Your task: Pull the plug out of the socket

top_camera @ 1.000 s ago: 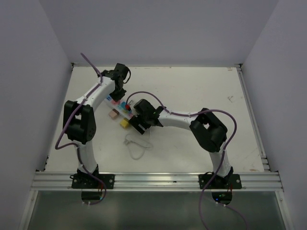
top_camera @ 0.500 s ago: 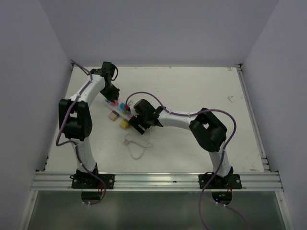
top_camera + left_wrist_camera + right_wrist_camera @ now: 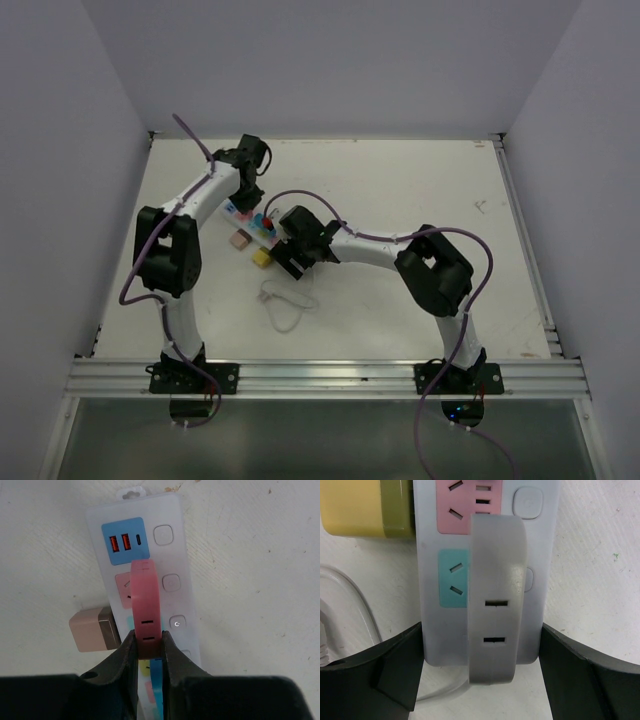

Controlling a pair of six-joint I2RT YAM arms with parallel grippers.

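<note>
- The socket [image 3: 245, 215] lay left of the counter's [image 3: 420, 190] centre, slanting from 10 to 4 o'clock in the top view.
- The left gripper [image 3: 148, 639] had its fingers [image 3: 125, 655] closed on the near end of a pink plug [image 3: 146, 590]. The plug stood over the socket's pink outlet, and I could not tell whether its pins were in.
- The right gripper [image 3: 480, 630] had its fingers spread to the socket's width, clamping its long sides at the 4 o'clock end.
- A grey plug [image 3: 495, 570] rose between those fingers, clear of both.
- A tan cube [image 3: 92, 629] sat against the socket at 9 o'clock in the left wrist view.
- A yellow block [image 3: 360, 507] sat at 11 o'clock in the right wrist view.
- The white cord [image 3: 285, 308] looped on the counter at the socket's 6 o'clock.
</note>
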